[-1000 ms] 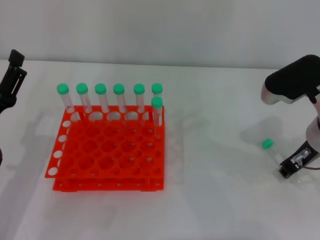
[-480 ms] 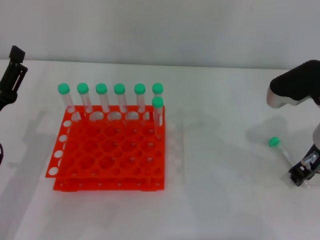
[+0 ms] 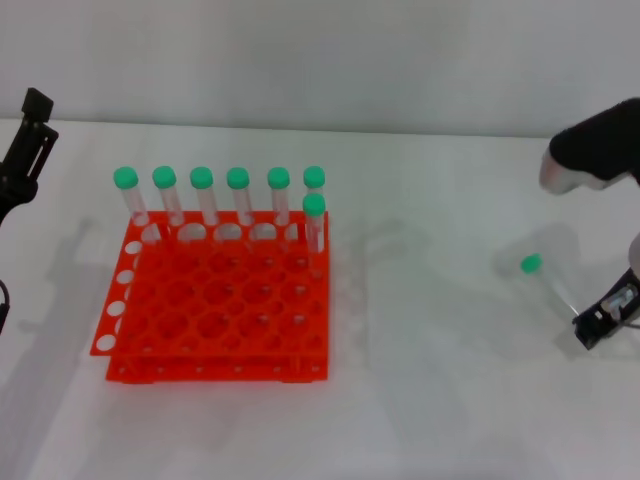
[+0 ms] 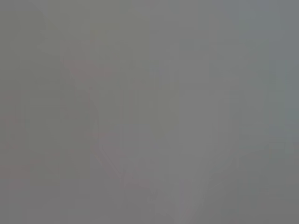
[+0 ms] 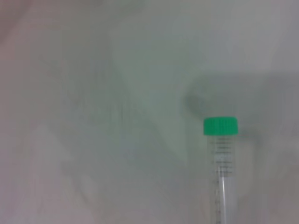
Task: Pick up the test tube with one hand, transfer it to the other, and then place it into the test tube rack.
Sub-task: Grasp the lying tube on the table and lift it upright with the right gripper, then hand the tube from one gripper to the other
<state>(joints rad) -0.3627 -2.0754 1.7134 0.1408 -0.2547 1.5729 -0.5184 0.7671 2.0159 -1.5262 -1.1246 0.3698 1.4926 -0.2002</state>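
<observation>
Test tube [image 3: 545, 283] with its green cap [image 3: 531, 264] sits at my 3 o'clock, tilted, pinched at its lower end by my right gripper [image 3: 598, 328] fingers. Farther at 10 o'clock, the orange rack [image 3: 215, 305] holds seven tubes. Left gripper [image 3: 25, 150] waits at 9 o'clock; its fingers I cannot tell.

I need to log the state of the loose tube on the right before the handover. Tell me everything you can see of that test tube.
The test tube is a slim clear plastic tube with a round green screw cap and faint printed graduation marks along its wall, seen in the right wrist view. It lies far to the right of the test tube rack, cap pointing toward the rack. Its tapered end reaches the right gripper, which seems to hold it there; the tube looks tilted, cap end raised off the white table, though that is uncertain.
</observation>
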